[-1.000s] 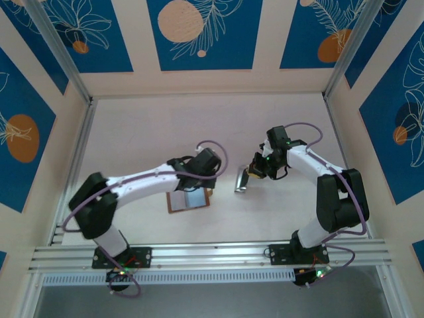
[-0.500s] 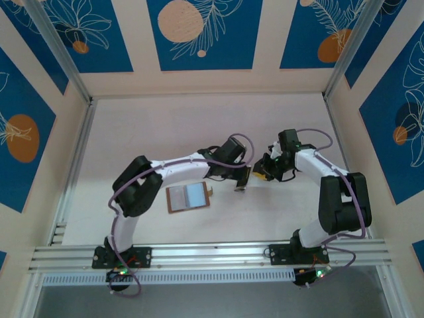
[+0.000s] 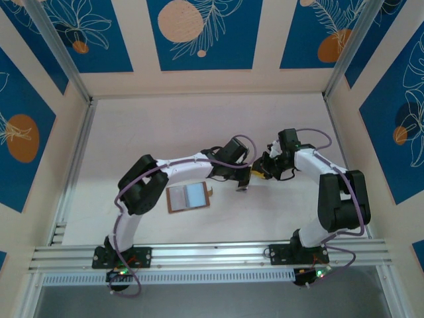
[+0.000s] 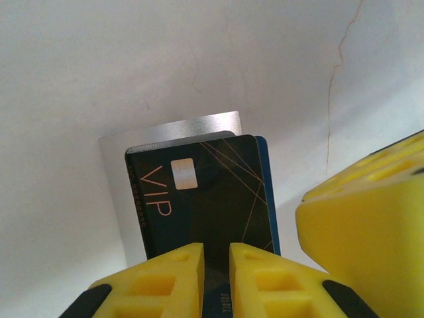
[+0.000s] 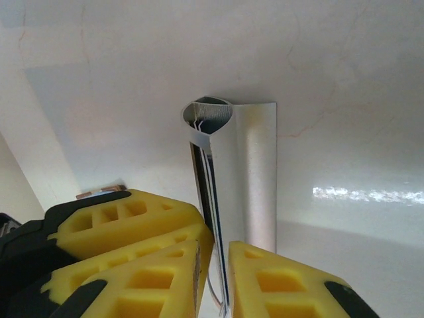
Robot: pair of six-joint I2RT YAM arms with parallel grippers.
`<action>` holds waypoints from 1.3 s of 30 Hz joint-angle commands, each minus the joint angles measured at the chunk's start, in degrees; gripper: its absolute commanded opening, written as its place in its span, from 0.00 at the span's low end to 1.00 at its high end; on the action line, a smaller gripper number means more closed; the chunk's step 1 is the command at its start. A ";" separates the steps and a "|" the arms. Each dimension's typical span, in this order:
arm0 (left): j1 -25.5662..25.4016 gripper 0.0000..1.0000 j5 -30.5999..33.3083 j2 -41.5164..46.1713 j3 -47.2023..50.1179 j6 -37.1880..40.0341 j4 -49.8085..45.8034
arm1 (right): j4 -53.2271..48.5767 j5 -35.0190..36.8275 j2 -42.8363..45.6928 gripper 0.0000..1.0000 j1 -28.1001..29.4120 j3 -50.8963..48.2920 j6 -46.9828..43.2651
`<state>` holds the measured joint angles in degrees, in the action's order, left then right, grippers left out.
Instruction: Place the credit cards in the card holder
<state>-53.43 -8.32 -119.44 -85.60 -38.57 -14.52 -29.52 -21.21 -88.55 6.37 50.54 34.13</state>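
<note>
Left gripper (image 4: 216, 257): fingers nearly together with a narrow slit between them, tips over the near end of the black VIP card (image 4: 199, 199); whether they grip it I cannot tell.
Right gripper (image 5: 218, 250): part open and closing around the near end of the cards and the silver metal card case (image 5: 255, 172), on edge.
Cards: the black one and a blue card (image 4: 267, 199) stick out of the case (blue behind black).
Card holder (image 3: 189, 197): lying open on the table (image 3: 165, 132), left and nearer than both grippers, untouched.
</note>
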 commanded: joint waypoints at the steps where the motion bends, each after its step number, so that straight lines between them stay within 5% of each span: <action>1: -0.36 0.17 2.24 -1.20 2.15 -0.34 -1.41 | 0.05 -0.52 -1.34 0.19 0.37 0.52 0.68; 13: -0.36 0.16 2.67 -0.97 3.69 -0.43 -0.88 | 1.25 -1.54 -3.27 0.15 0.77 0.60 0.43; 23: -0.38 0.16 3.55 -0.62 3.45 -0.37 -1.22 | 0.70 -1.89 -2.00 0.01 1.14 0.48 0.26; 39: -0.36 0.17 3.53 -0.69 1.98 0.01 -1.82 | -1.86 -0.33 3.21 0.00 0.87 0.50 -0.03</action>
<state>-53.43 -5.48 -119.44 -83.61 -38.85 -12.82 -29.85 -20.75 -87.05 7.01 50.68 34.48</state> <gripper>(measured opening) 0.167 0.050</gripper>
